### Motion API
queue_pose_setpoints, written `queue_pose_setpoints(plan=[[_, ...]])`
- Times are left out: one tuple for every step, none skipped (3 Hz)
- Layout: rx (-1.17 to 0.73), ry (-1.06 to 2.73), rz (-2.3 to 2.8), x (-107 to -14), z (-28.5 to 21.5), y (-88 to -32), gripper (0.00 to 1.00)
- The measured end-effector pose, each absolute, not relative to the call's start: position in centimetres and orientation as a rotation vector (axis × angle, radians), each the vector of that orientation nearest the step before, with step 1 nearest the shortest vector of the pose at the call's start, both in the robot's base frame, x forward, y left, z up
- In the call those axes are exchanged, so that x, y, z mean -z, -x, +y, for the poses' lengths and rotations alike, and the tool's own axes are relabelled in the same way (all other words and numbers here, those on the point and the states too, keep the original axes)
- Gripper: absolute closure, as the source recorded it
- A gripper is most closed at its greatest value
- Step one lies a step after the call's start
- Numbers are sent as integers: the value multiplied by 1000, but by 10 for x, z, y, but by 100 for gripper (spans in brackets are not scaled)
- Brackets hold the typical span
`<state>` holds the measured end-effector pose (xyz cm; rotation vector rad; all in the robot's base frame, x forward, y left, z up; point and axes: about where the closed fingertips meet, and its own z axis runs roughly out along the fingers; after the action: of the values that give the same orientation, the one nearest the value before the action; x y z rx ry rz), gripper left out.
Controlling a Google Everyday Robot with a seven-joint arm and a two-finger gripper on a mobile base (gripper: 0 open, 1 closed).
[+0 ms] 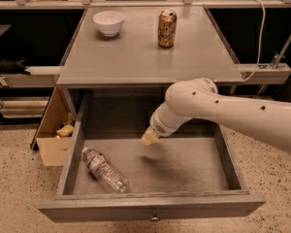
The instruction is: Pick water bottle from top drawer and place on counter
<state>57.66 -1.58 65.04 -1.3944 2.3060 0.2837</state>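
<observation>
The water bottle (pixel 104 170), clear crinkled plastic with a red-and-white label, lies on its side in the front left of the open top drawer (pixel 150 205). My gripper (pixel 149 138) hangs over the middle of the drawer, above its floor, to the right of and behind the bottle, apart from it. The white arm reaches in from the right. The grey counter (pixel 136 52) lies above the drawer.
A white bowl (pixel 109 22) and a gold-brown drink can (pixel 167 28) stand at the back of the counter. A cardboard box (pixel 56 132) with crumpled paper stands on the floor left of the drawer. Shelving rails run on both sides.
</observation>
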Motion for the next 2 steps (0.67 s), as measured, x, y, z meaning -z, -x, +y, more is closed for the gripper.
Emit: queue_pose_setpoints(plan=[[-370,1452,2268,-659,2,-567,16],[-472,1493,2271,-660,25,-559,0]])
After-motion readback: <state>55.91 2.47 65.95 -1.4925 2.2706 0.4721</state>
